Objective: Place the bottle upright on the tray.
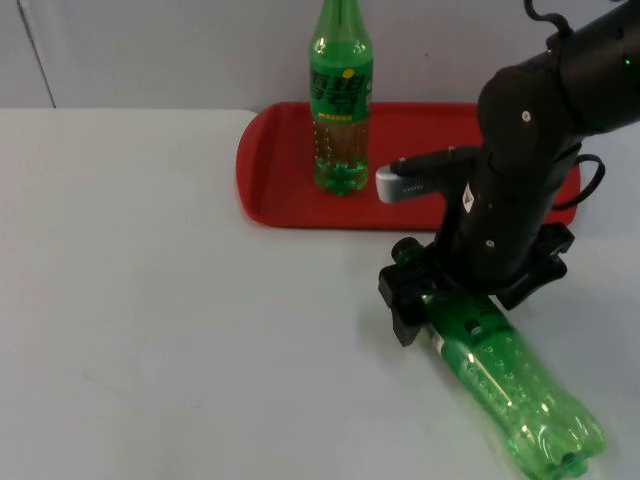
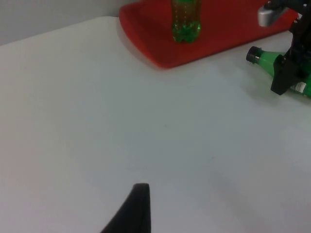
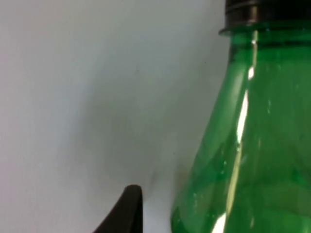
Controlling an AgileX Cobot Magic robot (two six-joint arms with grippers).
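One green bottle (image 1: 341, 105) already stands on the red tray (image 1: 275, 195); the lying bottle (image 1: 515, 390) remains on the table — our right gripper (image 1: 440, 300) straddles its shoulder, grip state unclear, while our left gripper waits.

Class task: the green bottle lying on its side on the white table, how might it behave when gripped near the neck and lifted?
The lying bottle looks empty, so probably light. Its round body rests on the table, so it may roll if nudged. The smooth shiny plastic could slip in the right gripper.
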